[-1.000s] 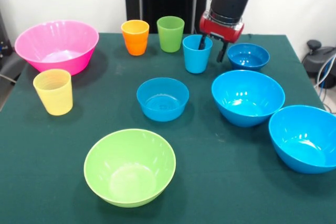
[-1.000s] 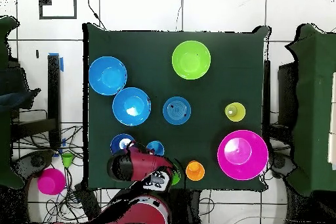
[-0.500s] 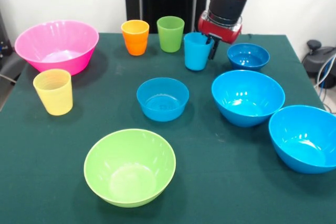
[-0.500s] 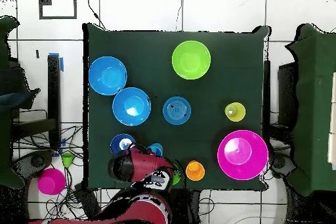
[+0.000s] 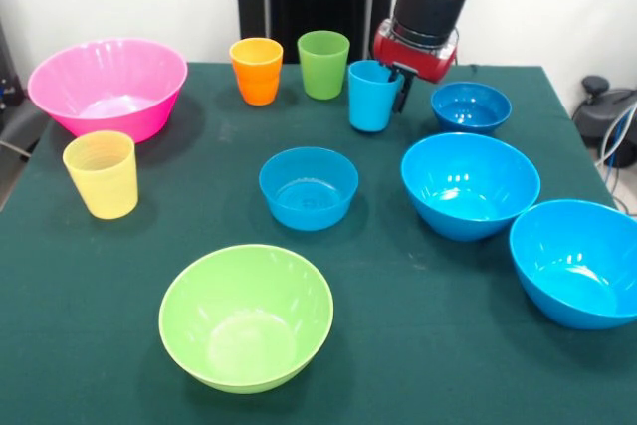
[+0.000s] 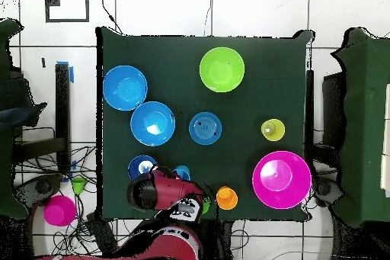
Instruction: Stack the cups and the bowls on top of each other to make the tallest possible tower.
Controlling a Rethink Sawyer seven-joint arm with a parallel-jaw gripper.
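Note:
My gripper (image 5: 395,84) is shut on the rim of the light blue cup (image 5: 371,97), one finger inside and one outside, and the cup stands on the cloth. In the overhead view my arm (image 6: 164,192) covers most of that cup (image 6: 183,171). The orange cup (image 5: 256,71) and green cup (image 5: 323,64) stand to its left, the yellow cup (image 5: 101,174) near the pink bowl (image 5: 107,87). A small blue bowl (image 5: 470,106) sits just right of the gripper, another (image 5: 309,186) at mid-table. Two large blue bowls (image 5: 470,184) (image 5: 577,261) and the lime bowl (image 5: 246,316) stand nearer. No tower is in view.
All pieces stand apart on the dark green table (image 5: 418,345). Beside the table in the overhead view, a small pink bowl (image 6: 59,210) lies on the floor among cables. A grey device (image 5: 607,111) sits off the table's right edge.
The gripper closed on the light blue cup's rim, then moved slightly with it. The cup has shifted a little toward the back.

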